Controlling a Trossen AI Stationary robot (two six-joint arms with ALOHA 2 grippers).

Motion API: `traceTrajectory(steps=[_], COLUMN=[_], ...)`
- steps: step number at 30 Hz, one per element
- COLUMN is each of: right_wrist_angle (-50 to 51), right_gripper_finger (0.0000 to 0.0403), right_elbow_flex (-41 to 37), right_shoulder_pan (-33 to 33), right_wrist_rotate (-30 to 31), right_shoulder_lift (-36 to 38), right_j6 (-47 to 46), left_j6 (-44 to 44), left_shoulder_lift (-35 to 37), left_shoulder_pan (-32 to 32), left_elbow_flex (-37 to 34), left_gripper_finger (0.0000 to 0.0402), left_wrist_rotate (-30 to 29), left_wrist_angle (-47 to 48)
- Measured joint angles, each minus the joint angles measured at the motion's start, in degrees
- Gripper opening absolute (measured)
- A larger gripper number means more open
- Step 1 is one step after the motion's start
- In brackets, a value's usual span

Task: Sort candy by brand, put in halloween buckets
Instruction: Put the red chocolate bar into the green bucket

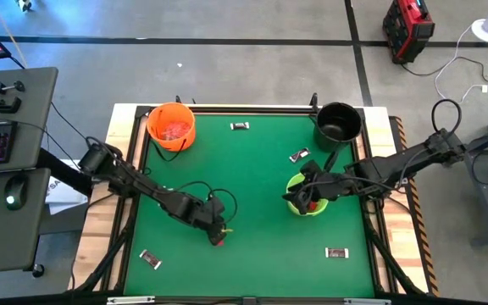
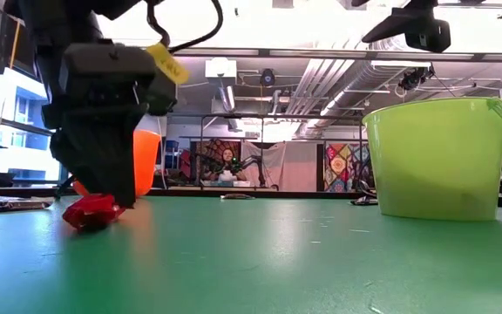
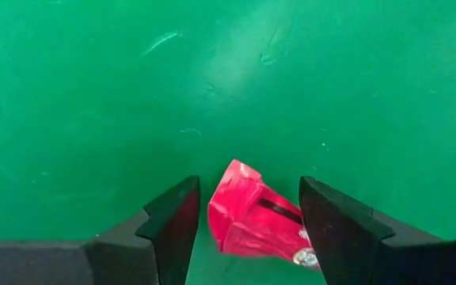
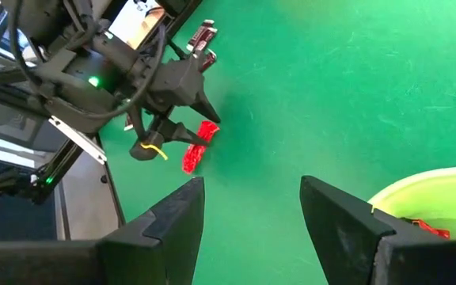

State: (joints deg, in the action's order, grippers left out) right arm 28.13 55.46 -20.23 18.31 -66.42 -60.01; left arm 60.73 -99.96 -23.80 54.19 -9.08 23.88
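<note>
Green surface (image 1: 252, 182) | orange bucket (image 1: 171, 126) upper left and green bucket (image 1: 305, 202) centre-right hold candy; black bucket (image 1: 338, 122) upper right | left gripper (image 3: 244, 226) fingers apart around red candy (image 3: 252, 220), lower centre | right gripper (image 4: 252, 207) apart over green bucket | seven dark candies (image 1: 241, 126) unsorted — roughly midway.

Overhead, table-level and two wrist views share the green table (image 1: 252, 186).

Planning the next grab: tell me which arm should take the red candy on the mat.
Left. The left gripper is open with its fingers either side of the red candy; the right gripper sits over the green bucket.
</note>
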Motion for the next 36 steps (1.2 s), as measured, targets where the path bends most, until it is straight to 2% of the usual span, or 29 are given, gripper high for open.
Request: traceTrajectory(steps=[5,7,9,13,14,18,21,24,27,31,36], right_wrist_angle=[0.2,0.4,0.4,0.7,0.9,1.4,0.8,-5.1,-14.1,-25.4,-33.2], right_gripper_finger=[0.0202,0.0202,0.0202,0.0202,0.0202,0.0202,0.0202,0.0202,0.0202,0.0202,0.0202], right_elbow_flex=[0.0,0.0,0.0,0.0,0.0,0.0,0.0,0.0,0.0,0.0,0.1], right_shoulder_pan=[0.0,0.0,0.0,0.0,0.0,0.0,0.0,0.0,0.0,0.0,0.0], right_wrist_rotate=[0.0,0.0,0.0,0.0,0.0,0.0,0.0,0.2,2.0,6.3,13.1], right_shoulder_lift=[0.0,0.0,0.0,0.0,0.0,0.0,0.1,1.9,4.9,8.9,11.8], right_j6=[0.0,0.0,0.0,0.0,0.0,-0.2,-0.2,0.1,3.7,11.1,21.3], left_j6=[0.8,1.0,0.6,-0.9,-1.1,-2.2,-6.0,-14.0,-23.5,-33.2,-43.7], left_shoulder_lift=[-1.4,-1.3,-0.9,0.2,0.5,2.2,6.2,10.3,12.1,9.5,0.1], left_shoulder_pan=[0.0,0.0,0.1,0.2,0.2,0.5,2.0,4.7,8.3,12.8,16.8], left_elbow_flex=[0.2,0.2,0.1,-0.1,-0.1,-0.1,1.1,3.7,7.1,13.7,24.2], left_gripper_finger=[0.0205,0.0192,0.0157,0.0037,0.0022,0.0014,0.0006,0.0004,0.0003,0.0001,0.0001], left_wrist_rotate=[1.1,0.8,0.7,1.6,1.7,2.1,-0.1,-4.6,-6.4,-5.4,-2.6], left_wrist_angle=[-0.5,-0.2,0.3,0.5,0.5,1.0,0.7,-2.2,-10.4,-19.0,-19.9])
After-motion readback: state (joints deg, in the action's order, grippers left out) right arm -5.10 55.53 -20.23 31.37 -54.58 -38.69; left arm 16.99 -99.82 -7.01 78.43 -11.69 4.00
